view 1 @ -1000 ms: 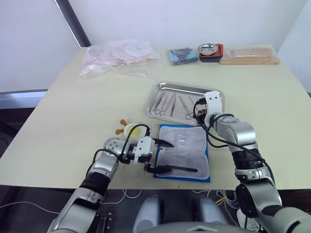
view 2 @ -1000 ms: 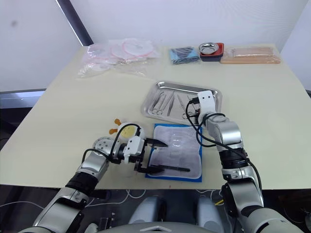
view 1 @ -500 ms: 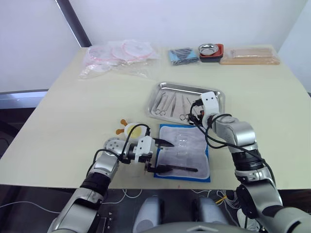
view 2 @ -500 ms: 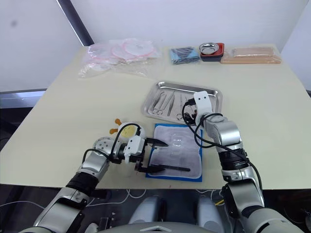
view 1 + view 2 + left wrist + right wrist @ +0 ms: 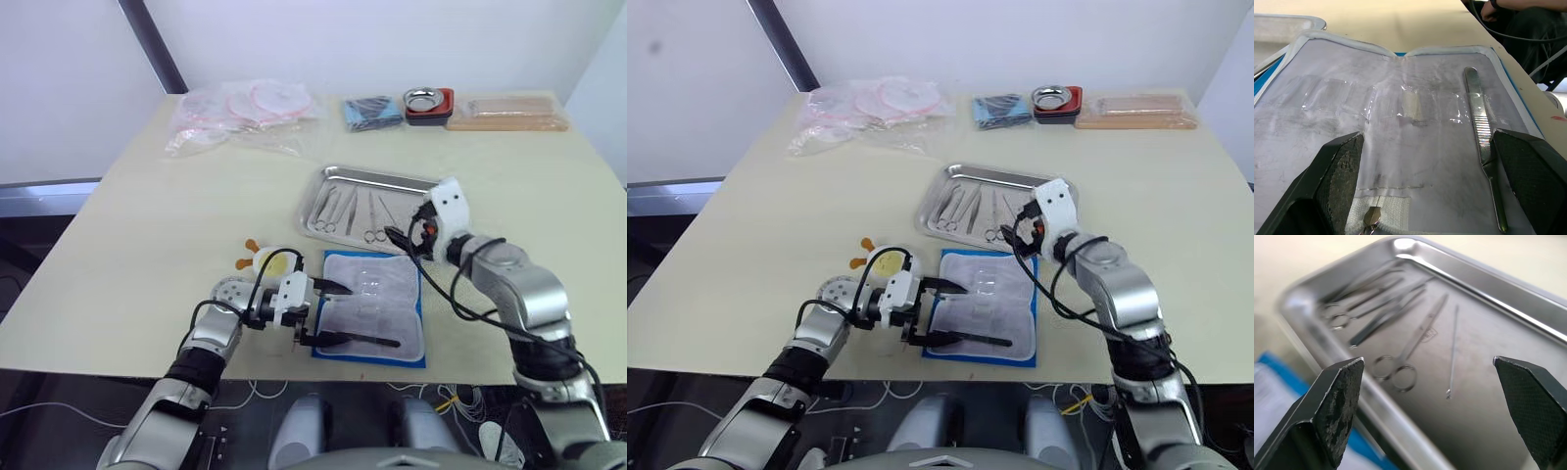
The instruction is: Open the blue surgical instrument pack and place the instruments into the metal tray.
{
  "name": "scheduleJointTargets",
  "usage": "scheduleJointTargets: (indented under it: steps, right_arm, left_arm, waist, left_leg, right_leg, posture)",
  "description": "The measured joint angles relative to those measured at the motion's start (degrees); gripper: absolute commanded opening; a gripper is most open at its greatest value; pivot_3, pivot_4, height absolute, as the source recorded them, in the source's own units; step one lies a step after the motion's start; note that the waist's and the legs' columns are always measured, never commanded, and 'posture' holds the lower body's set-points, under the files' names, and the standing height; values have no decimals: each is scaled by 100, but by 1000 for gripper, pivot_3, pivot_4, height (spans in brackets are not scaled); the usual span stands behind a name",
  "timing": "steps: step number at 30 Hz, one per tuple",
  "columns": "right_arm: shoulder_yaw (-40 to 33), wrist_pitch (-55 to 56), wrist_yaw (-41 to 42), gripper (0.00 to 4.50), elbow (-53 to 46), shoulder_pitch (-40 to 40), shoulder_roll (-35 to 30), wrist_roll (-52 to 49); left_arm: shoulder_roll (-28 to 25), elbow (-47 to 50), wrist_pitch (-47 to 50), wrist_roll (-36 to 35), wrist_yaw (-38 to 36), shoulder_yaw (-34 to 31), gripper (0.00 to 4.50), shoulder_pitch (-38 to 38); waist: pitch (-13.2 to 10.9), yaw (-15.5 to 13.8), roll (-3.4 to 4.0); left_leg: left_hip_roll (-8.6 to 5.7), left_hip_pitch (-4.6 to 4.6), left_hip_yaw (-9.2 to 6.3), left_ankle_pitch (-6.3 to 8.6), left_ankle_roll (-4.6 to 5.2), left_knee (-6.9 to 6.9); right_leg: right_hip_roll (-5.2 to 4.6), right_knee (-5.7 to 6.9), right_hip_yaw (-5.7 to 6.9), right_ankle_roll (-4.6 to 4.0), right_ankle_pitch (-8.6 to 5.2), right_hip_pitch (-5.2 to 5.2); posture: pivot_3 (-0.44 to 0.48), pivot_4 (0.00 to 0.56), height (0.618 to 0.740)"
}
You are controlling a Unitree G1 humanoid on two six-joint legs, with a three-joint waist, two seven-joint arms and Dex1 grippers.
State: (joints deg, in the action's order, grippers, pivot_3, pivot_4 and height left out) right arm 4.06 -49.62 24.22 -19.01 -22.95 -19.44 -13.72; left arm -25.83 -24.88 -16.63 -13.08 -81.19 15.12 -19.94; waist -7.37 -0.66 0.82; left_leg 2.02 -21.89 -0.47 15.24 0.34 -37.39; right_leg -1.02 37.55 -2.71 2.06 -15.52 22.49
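**Last tool lies by the left gripper's near finger; right arm has risen over the tray**

Key relation: the pack (image 5: 372,305) lies open flat on the table (image 5: 147,225), pale lining up, just in front of the tray (image 5: 431,184). One tool is left on it, a scalpel handle (image 5: 1481,132). It sits near the pack's front edge, long axis running across the robot's front, i.e. roughly along the left gripper's (image 5: 326,313) reach. In the left wrist view it runs between the two fingers, close to one, so the grab doesn't clearly need a sideways shift first.

Left gripper is much nearer: it hovers over the pack's left edge with jaws spread wide, empty. Whether its lower finger touches the scalpel handle's end I can't tell from the head views.

Right gripper (image 5: 1024,235) hangs over the tray's front right part, jaws wide apart, holding nothing. The other tools (image 5: 1400,357), scissors and forceps plus a thin probe-like piece, lie in the tray, mostly in its left and middle.

Vs 1 s ago: right arm rose and moved a little to the right, elbow now further out. Left arm, pack, scalpel handle unchanged.
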Motion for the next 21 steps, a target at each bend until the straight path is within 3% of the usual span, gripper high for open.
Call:
scheduleJointTargets:
  steps: [9,12,21]
  right_arm:
    - [-270,1257,1410,4431,-949,1469,-985,-621]
    - [-571,1716,2139,4431,-1214,2127,-1533,-930]
    - [-1787,2555,3974,4431,-1482,3070,-2363,-2236]
  left_arm:
    - [53,41,163,0,21,-87,4500,25]
    - [35,45,110,22,18,-87,4500,37]
    - [11,-53,-280,85,-40,4,4500,-19]
  waist:
    - [-23,-4,-27]
    - [-26,8,-32]
    - [-29,6,-35]
  left_leg:
    - [6,-4,-9,0,0,2]
    - [6,-1,-6,0,0,4]
    - [8,0,-8,0,-1,15]
  right_leg:
    - [0,-7,9,1,-1,1]
    - [1,-12,7,2,-1,0]
    - [0,-33,10,3,-1,-4]
  posture:
    - [0,150,740]
    - [0,150,740]
    - [0,150,740]
